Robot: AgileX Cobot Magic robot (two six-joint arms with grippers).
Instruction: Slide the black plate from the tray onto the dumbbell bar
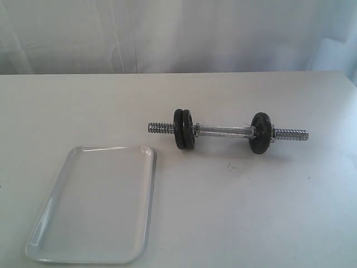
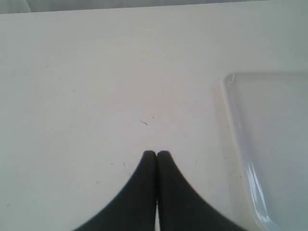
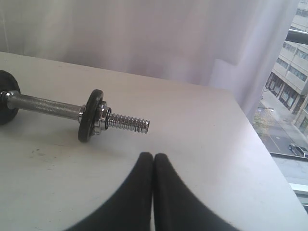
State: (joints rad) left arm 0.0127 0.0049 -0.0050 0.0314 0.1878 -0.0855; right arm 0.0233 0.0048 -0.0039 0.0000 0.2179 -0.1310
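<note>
1. Left tool [image 2: 156,155]: two black fingers [image 2: 139,192] pressed together tip to tip, clamped on nothing. Roots cut off by the frame edge.
2. Beneath and ahead of it, bare white desk [image 2: 96,96] with a few faint specks. Not touching the surface but hovering over it.
3. Just to one side of that tool, a rounded corner of the tray [image 2: 231,84], glossy and pale, the rest cut off by the frame.
4. Right tool [image 3: 153,156]: likewise closed, fingers flush against each other, holding nothing. Pointed over the desk near the dumbbell bar [image 3: 43,106], apart from it.
5. Closest to the right tool, the bar's threaded end [image 3: 127,122], jutting out past a chrome collar nut [image 3: 102,115] and a single black plate [image 3: 89,115] standing upright on the bar.
6. Farther along the bar in the right wrist view, only a sliver of the pair of black plates [image 3: 6,96], cut off by the frame.
7. In the exterior view, neither tool within the frame. Dumbbell bar [image 1: 223,131] lying flat on the desk, the pair [image 1: 184,129] face to face near one end, the single plate [image 1: 260,133] near the other, thread showing beyond each.
8. All three discs alike, so no telling them apart. Centre holes hidden by the bar running through them.
9. Tray [image 1: 95,206] nearer the camera than the bar, off the end carrying the pair, near it but not touching.
10. Beyond the bar, a pale curtain [image 3: 144,33]. Past its edge, a window [image 3: 288,96] with blurred buildings and a street.
</note>
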